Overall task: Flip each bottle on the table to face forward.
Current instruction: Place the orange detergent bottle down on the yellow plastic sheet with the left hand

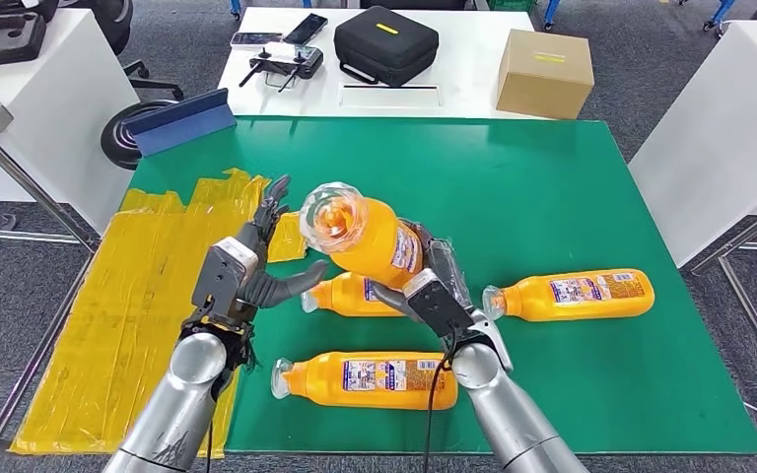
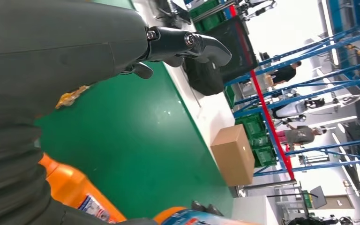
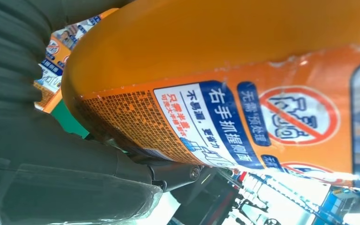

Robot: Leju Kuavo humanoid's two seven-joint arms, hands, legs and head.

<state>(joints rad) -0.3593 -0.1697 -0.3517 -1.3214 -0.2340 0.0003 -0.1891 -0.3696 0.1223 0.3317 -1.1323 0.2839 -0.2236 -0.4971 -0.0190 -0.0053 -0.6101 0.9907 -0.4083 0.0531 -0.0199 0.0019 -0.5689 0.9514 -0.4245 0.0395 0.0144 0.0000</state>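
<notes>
My right hand (image 1: 432, 286) grips an orange bottle (image 1: 367, 236) by its base and holds it lifted off the green mat, its clear cap tilted up toward the camera. In the right wrist view the bottle's label (image 3: 243, 122) is pressed close against the hand. My left hand (image 1: 251, 266) is open just left of the raised bottle, fingers spread, thumb reaching toward it without touching. Three more orange bottles lie on their sides: one (image 1: 353, 295) under the raised bottle, one (image 1: 367, 379) near the front edge, one (image 1: 572, 295) to the right.
A crumpled yellow sheet (image 1: 138, 286) covers the mat's left side. The green mat (image 1: 552, 197) has open room at the back and right. Behind it, a white table holds a cardboard box (image 1: 544, 72), a black case (image 1: 386, 43) and a controller (image 1: 282, 67).
</notes>
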